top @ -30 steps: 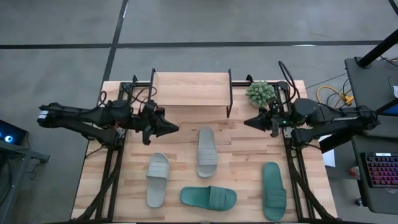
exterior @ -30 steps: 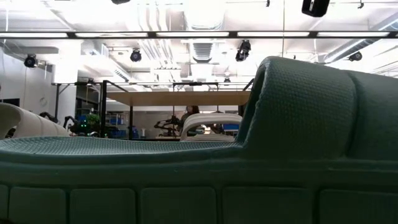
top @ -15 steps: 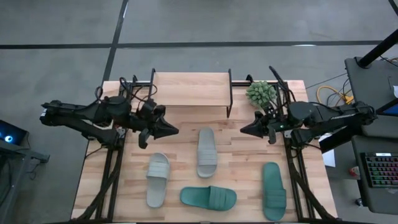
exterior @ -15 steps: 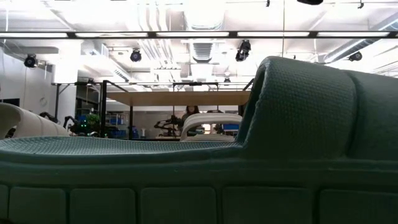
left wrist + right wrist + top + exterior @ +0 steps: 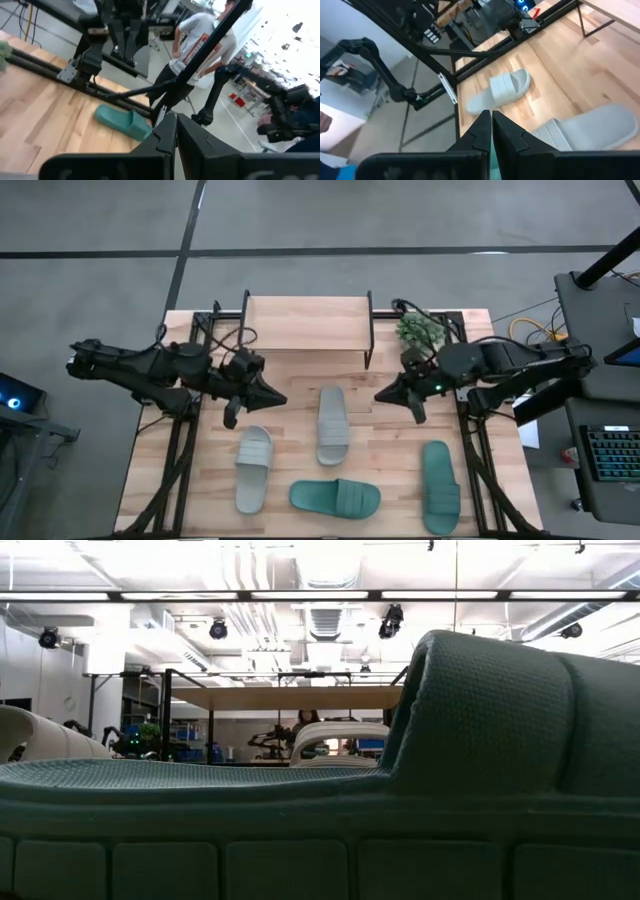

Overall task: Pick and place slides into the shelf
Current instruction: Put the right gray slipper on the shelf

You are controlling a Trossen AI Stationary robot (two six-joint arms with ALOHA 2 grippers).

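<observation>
Seen from above: shelf (image 5: 307,322) at 12 o'clock on the desk (image 5: 390,440), nothing on its plank top.

Four slides lying flat on the desk, all in front of the shelf:
- grey slide (image 5: 333,424) near the centre, lengthwise toward 12 and 6 o'clock;
- second grey slide (image 5: 252,468) at 8 o'clock from it, a little tilted;
- teal slide (image 5: 335,497) at 6 o'clock, lying crosswise, near the front edge;
- second teal slide (image 5: 439,486) at 4 o'clock, lengthwise, near the right edge.

No slide touching another.

Left pincer (image 5: 280,397) at 9 o'clock from the centre grey slide, clenched, holding nothing, tip pointing to 3 o'clock.

Right pincer (image 5: 380,397) at 3 o'clock from the same slide, also clenched and empty, tip pointing to 9 o'clock. Both apart from the slide between them.

Small green plant (image 5: 421,329) at 1 o'clock, beside the shelf.

In the low view, the teal slide close up, with parts of both grey slides and the shelf behind. In the left wrist view, a person (image 5: 197,45) in a white shirt beyond the desk.
</observation>
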